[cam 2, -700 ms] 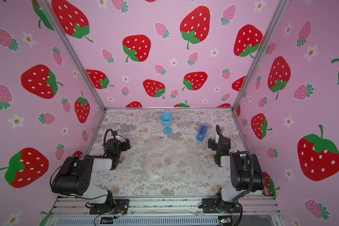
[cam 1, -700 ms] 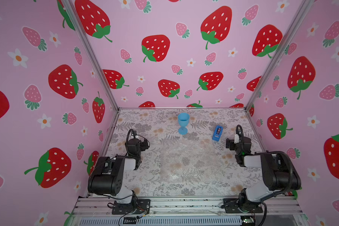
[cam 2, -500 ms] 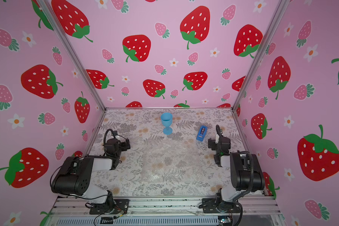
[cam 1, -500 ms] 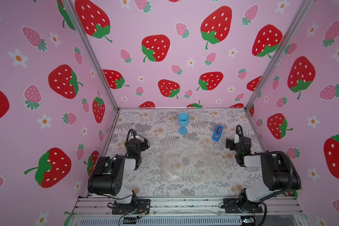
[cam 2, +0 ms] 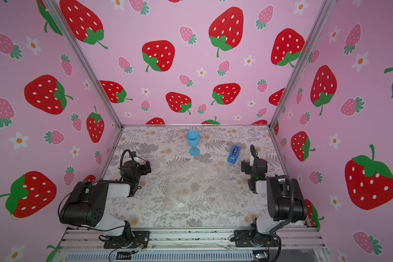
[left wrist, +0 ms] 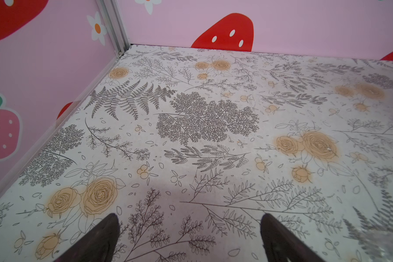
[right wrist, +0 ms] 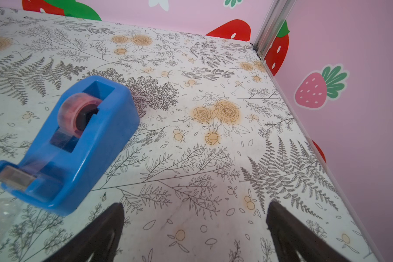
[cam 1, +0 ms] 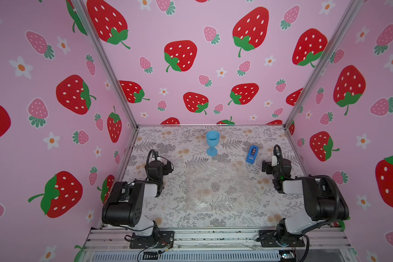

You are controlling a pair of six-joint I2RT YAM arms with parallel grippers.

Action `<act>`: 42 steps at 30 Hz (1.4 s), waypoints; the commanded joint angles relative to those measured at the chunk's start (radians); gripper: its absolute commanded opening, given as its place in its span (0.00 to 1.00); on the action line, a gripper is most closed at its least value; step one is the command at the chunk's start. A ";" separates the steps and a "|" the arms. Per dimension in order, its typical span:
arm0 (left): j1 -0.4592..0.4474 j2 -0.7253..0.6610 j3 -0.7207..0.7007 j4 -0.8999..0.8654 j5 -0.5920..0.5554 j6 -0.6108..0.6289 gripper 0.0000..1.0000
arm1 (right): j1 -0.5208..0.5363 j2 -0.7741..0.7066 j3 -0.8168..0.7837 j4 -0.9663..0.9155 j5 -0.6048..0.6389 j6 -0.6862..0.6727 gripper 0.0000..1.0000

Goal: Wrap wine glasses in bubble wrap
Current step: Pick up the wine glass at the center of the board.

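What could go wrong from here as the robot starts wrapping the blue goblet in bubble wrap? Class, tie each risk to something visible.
The goblet stands upright on a small foot, off the bubble wrap; a glancing grasp could topple it.
The bubble wrap lies flat and clear; its edge may be hard to pinch.
The tape dispenser sits close by the open right gripper; a reach might knock it.

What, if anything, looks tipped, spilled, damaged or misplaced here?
Nothing stands out. The goblet stands upright beyond the bubble wrap, which lies flat; the tape dispenser sits upright near the sheet's far right corner.
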 commanded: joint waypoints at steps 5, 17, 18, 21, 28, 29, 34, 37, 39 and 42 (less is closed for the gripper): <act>0.003 -0.006 0.025 0.014 -0.007 0.001 0.99 | -0.006 -0.004 0.014 0.006 -0.006 -0.006 0.99; 0.009 -0.032 0.034 -0.017 0.027 0.005 0.99 | -0.006 -0.007 0.011 0.011 -0.004 -0.003 0.99; 0.003 -0.076 0.054 -0.100 0.027 0.014 0.99 | -0.006 -0.013 0.011 0.011 0.003 0.001 0.99; -0.024 -0.201 0.187 -0.412 -0.052 -0.018 0.99 | -0.005 -0.080 0.038 -0.089 0.013 0.007 0.99; -0.197 -0.335 0.305 -0.537 -0.104 -0.044 0.99 | -0.008 -0.301 0.171 -0.479 0.022 0.214 0.99; -0.237 -0.335 0.327 -0.546 -0.101 -0.027 0.99 | -0.008 -0.330 0.193 -0.532 -0.015 0.274 0.99; -0.398 -0.284 0.428 -0.545 0.027 0.003 0.99 | -0.004 -0.369 0.281 -0.652 -0.328 0.412 0.99; -0.473 -0.207 0.475 -0.477 0.120 0.013 0.99 | 0.009 -0.352 0.311 -0.657 -0.472 0.456 0.99; -0.485 -0.134 0.509 -0.433 0.196 0.013 0.99 | 0.034 -0.342 0.331 -0.664 -0.539 0.467 0.99; -0.490 -0.033 0.582 -0.440 0.256 0.011 0.99 | 0.086 -0.350 0.350 -0.689 -0.565 0.443 0.99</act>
